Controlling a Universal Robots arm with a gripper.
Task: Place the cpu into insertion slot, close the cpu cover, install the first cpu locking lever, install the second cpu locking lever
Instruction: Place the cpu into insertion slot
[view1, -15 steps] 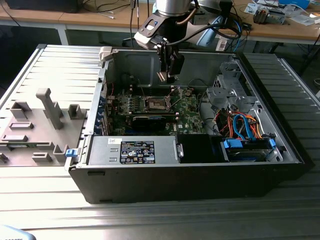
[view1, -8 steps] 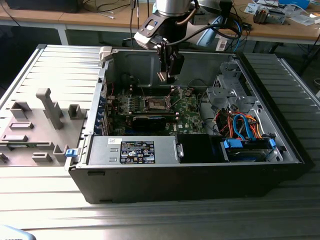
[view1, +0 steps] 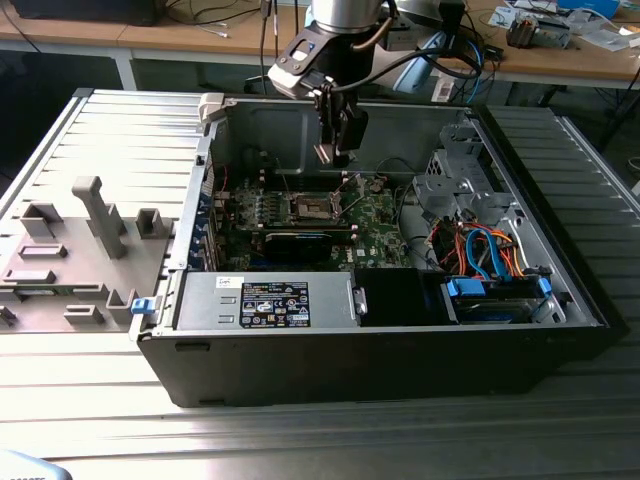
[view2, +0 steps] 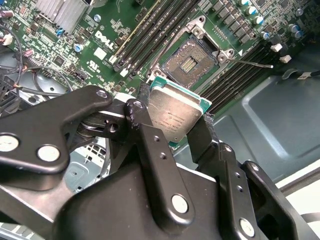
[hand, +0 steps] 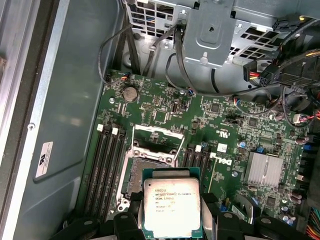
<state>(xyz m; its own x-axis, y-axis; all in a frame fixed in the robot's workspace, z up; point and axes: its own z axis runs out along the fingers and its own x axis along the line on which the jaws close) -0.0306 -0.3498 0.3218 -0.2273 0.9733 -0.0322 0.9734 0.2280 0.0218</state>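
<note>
Pincer (view1: 335, 152) grips the cpu (view2: 175, 112) by its edges, pointing down above the insertion slot (view2: 192, 62).

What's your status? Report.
Gripper shut on cpu, above the board. Slot empty, cover up. Nothing between cpu and slot.

The cpu (hand: 171, 206) has a silvery top and a green edge. The motherboard (hand: 160, 102) is green, the claw (view2: 175, 119) black, and the ribbed surface (view1: 110, 130) pale grey.
</note>
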